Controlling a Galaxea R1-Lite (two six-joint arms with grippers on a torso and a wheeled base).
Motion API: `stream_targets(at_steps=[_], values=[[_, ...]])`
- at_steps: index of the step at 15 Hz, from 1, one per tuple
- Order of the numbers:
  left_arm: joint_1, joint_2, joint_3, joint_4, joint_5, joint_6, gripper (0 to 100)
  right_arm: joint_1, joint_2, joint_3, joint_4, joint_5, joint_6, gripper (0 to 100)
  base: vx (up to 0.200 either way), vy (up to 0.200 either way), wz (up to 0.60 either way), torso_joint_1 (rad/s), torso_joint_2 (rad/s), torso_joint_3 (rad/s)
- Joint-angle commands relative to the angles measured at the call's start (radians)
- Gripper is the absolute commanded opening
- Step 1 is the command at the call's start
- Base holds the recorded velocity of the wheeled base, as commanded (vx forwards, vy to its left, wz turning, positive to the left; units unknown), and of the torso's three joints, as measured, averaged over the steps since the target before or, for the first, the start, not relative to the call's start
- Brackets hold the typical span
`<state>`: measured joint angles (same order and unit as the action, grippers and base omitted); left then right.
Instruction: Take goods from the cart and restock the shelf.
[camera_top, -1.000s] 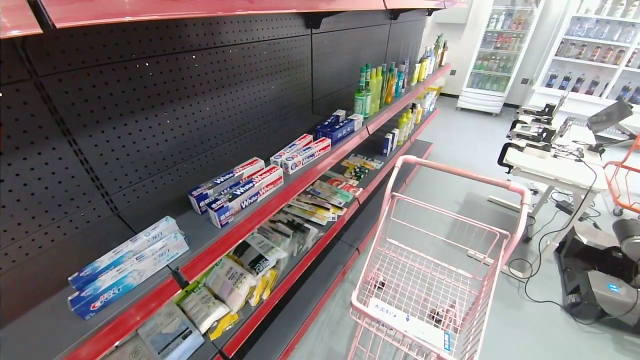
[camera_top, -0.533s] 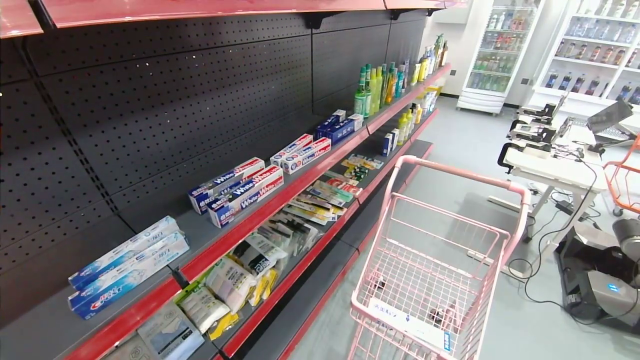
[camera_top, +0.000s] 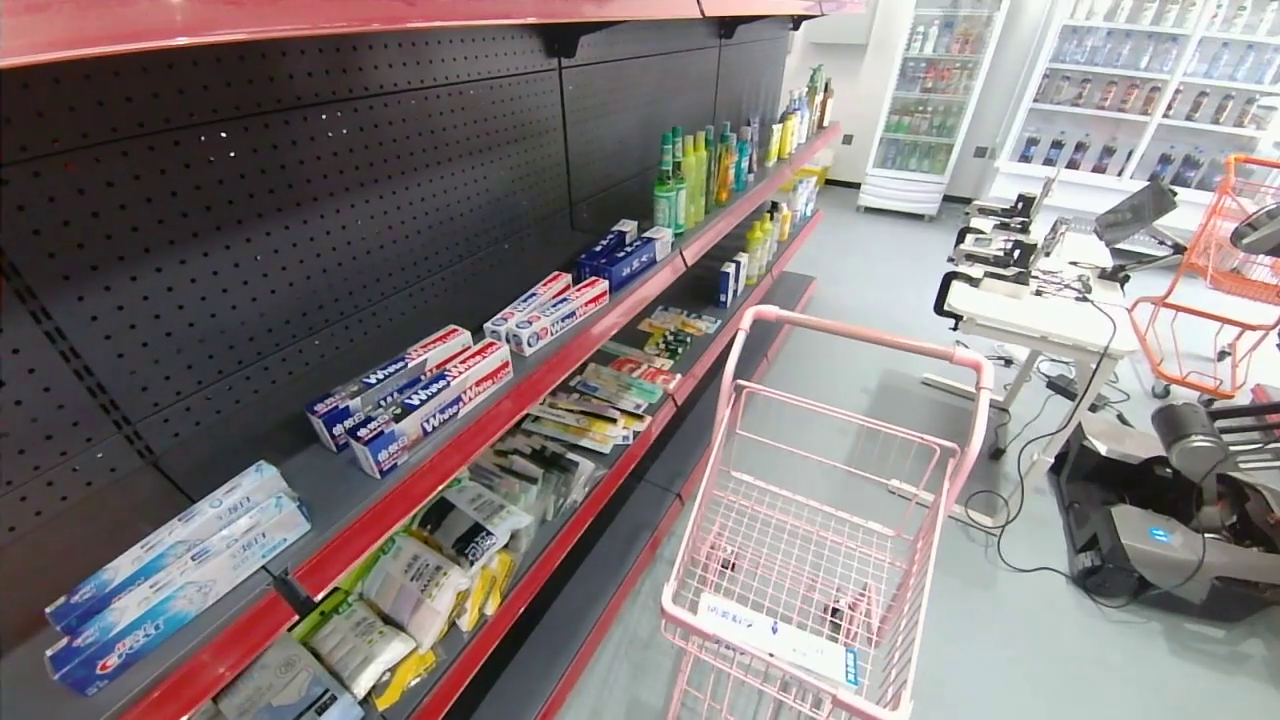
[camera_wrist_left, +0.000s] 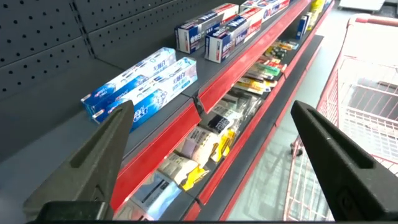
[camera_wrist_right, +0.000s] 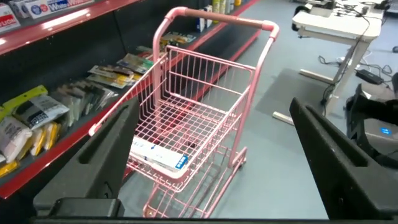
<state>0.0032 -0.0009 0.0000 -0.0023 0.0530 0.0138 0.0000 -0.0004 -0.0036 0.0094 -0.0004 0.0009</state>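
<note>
Wire cart (camera_top: 845, 412), pink, stands on the smooth grey floor (camera_top: 1010, 650) in a shop aisle, its handle at the far end. In its basket, at the near end, lies a flat white pack (camera_top: 775, 636) with a blue tip; a few small dark things lie beside it, too small to tell.

Left of the cart runs the shelf (camera_top: 520, 405), grey boards with red front edges against a black perforated back panel (camera_top: 300, 200). On the upper board, level with the cart's near end, lie two light blue toothpaste boxes (camera_top: 170, 580), one against the other. Farther along, level with the cart's basket, lie white-and-blue boxes (camera_top: 415, 395), then another pair (camera_top: 545, 305), then dark blue boxes (camera_top: 620, 255) beyond the cart's handle. Past those stand green and yellow bottles (camera_top: 690, 175). On the board below, just left of the cart, lie soft white pouches (camera_top: 430, 570) and flat carded packs (camera_top: 590, 400).

Right of the cart stands a white desk (camera_top: 1040, 320) with devices on it, black cables (camera_top: 1010, 480) trailing over the floor at its foot, and an orange cart (camera_top: 1200, 290) beyond the desk. Far past the cart's handle, a glass-door fridge (camera_top: 925, 100) and white racks of bottles (camera_top: 1130, 90) close off the room.

The left gripper (camera_wrist_left: 211, 109) hangs over the shelf's front edge, left of the cart, fingers spread wide with nothing between them. The right gripper (camera_wrist_right: 216, 104) is held short of the cart's near end (pointing level toward it), fingers likewise spread wide and bare.
</note>
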Motion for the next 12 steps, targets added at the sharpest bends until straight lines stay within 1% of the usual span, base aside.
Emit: stream_targets(at_steps=[1, 3, 4, 5, 6, 7, 8, 10, 11, 12], values=[[0.000, 0.001, 0.000, -0.001, 0.001, 0.000, 100, 0.000, 0.002, 0.001, 0.000, 0.007, -0.001, 100, 0.000, 0.000, 0.00, 0.000, 0.00, 0.000], [0.000, 0.001, 0.000, -0.001, 0.002, -0.003, 100, 0.000, 0.056, -0.009, 0.000, 0.007, 0.011, 100, 0.000, 0.000, 0.00, 0.000, 0.00, 0.000], [0.000, 0.001, 0.000, 0.001, 0.002, -0.005, 100, 0.005, 0.258, -0.194, -0.002, -0.006, 0.034, 100, 0.000, 0.000, 0.00, 0.000, 0.00, 0.000], [0.000, 0.001, 0.000, -0.001, 0.002, -0.005, 100, -0.017, 0.562, -0.487, 0.000, -0.030, 0.182, 100, 0.000, 0.000, 0.00, 0.000, 0.00, 0.000], [0.000, 0.001, 0.000, -0.001, 0.002, -0.005, 100, -0.025, 0.758, -0.707, 0.017, -0.020, 0.252, 100, 0.000, 0.000, 0.00, 0.000, 0.00, 0.000], [0.000, 0.001, 0.000, 0.001, 0.002, -0.005, 100, -0.025, 0.938, -0.789, 0.049, 0.011, 0.126, 100, 0.000, 0.000, 0.00, 0.000, 0.00, 0.000], [0.000, 0.001, 0.000, 0.001, 0.002, -0.005, 100, -0.023, 1.021, -0.780, 0.086, 0.034, -0.015, 100, 0.000, 0.000, 0.00, 0.000, 0.00, 0.000], [0.000, 0.001, 0.000, -0.001, 0.002, -0.005, 100, 0.011, 1.209, -0.700, 0.096, 0.204, -0.071, 100, 0.000, 0.000, 0.00, 0.000, 0.00, 0.000], [0.000, 0.001, 0.000, 0.001, 0.002, -0.005, 100, 0.020, 1.300, -0.697, 0.096, 0.227, -0.119, 100, 0.000, 0.000, 0.00, 0.000, 0.00, 0.000], [0.000, 0.001, 0.000, -0.001, 0.002, -0.005, 100, 0.021, 1.384, -0.716, 0.096, 0.231, -0.200, 100, 0.000, 0.000, 0.00, 0.000, 0.00, 0.000]])
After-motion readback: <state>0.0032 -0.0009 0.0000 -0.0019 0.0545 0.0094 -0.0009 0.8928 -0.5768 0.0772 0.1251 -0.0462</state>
